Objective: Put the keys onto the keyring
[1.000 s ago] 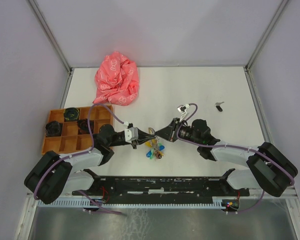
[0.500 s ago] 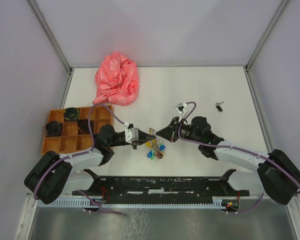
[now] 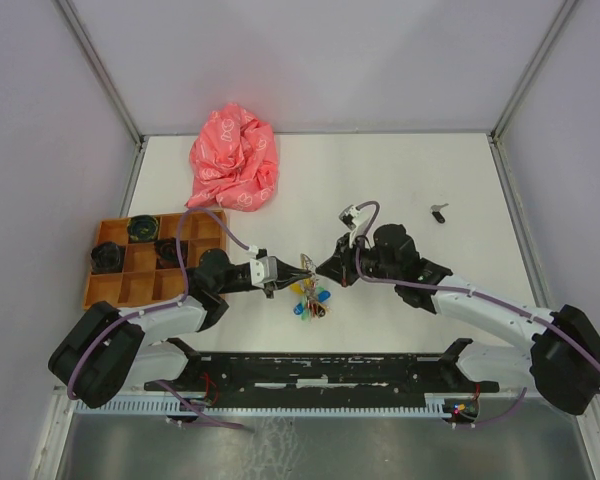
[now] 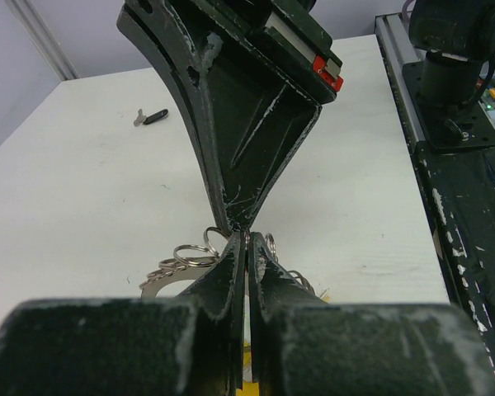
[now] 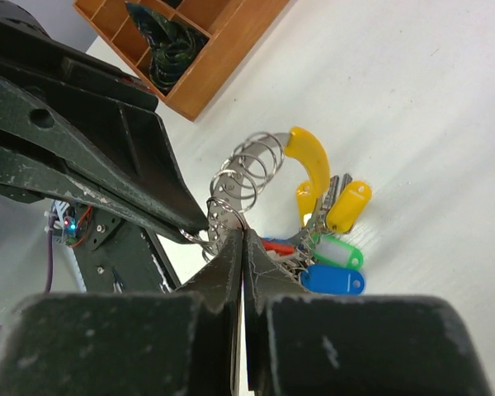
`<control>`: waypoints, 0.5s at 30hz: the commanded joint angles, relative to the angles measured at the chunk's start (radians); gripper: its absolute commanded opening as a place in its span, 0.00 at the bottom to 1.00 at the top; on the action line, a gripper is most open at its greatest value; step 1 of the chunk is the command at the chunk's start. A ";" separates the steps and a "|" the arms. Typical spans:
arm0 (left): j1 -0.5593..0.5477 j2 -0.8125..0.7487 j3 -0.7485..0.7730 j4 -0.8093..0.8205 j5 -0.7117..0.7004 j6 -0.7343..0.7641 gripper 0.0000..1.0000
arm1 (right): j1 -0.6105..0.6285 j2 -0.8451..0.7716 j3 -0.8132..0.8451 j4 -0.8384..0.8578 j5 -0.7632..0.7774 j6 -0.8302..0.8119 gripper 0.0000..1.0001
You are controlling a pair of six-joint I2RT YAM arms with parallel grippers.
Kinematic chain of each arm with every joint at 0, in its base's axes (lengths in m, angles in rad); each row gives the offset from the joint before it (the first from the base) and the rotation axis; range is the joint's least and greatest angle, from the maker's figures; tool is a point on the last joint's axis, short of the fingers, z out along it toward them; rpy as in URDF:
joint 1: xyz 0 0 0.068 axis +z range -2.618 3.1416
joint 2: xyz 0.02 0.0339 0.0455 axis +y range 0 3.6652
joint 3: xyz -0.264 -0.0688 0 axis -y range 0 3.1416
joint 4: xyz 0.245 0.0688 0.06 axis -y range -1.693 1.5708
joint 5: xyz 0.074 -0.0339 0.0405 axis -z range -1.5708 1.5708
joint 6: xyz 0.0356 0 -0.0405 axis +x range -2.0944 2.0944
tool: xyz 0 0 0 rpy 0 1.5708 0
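The keyring point(image 3: 310, 297) is a bunch of steel rings point(image 5: 247, 177) with a yellow clip point(image 5: 309, 153) and coloured tags, hanging just over the table between both arms. My left gripper point(image 3: 298, 270) is shut on one ring, its fingertips point(image 4: 235, 247) pressed together. Tip to tip against it, my right gripper point(image 3: 321, 268) is shut too, a ring pinched at its tips point(image 5: 231, 239). A red piece point(image 5: 276, 246) shows among the tags; I cannot tell if it is a key. A black-headed key point(image 3: 439, 211) lies alone at the far right, also in the left wrist view as the black-headed key point(image 4: 153, 117).
An orange compartment tray point(image 3: 115, 290) holding dark parts sits at the left, close to my left arm. A crumpled pink cloth point(image 3: 234, 160) lies at the back. Yellow point(image 5: 349, 206), green point(image 5: 338, 252) and blue point(image 5: 334, 280) tags hang under the rings. Grey walls bound the table.
My right arm's elbow and forearm swung outward to the right while its gripper stayed at the keyring and closed. The left arm and the black-headed key have not moved.
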 commanded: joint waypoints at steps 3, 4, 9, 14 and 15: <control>0.000 -0.002 0.017 0.054 0.000 0.040 0.03 | 0.016 -0.044 0.054 -0.047 0.034 -0.068 0.01; 0.000 -0.004 0.017 0.056 0.002 0.039 0.03 | 0.016 -0.044 0.053 -0.048 0.036 -0.071 0.01; 0.000 -0.016 0.014 0.051 0.001 0.046 0.03 | 0.016 -0.042 0.043 -0.045 0.061 -0.041 0.05; 0.000 -0.014 0.014 0.054 0.003 0.045 0.03 | 0.016 -0.060 0.022 0.005 0.111 0.038 0.21; 0.000 -0.015 0.014 0.054 0.004 0.045 0.03 | 0.016 -0.059 0.018 0.016 0.116 0.056 0.23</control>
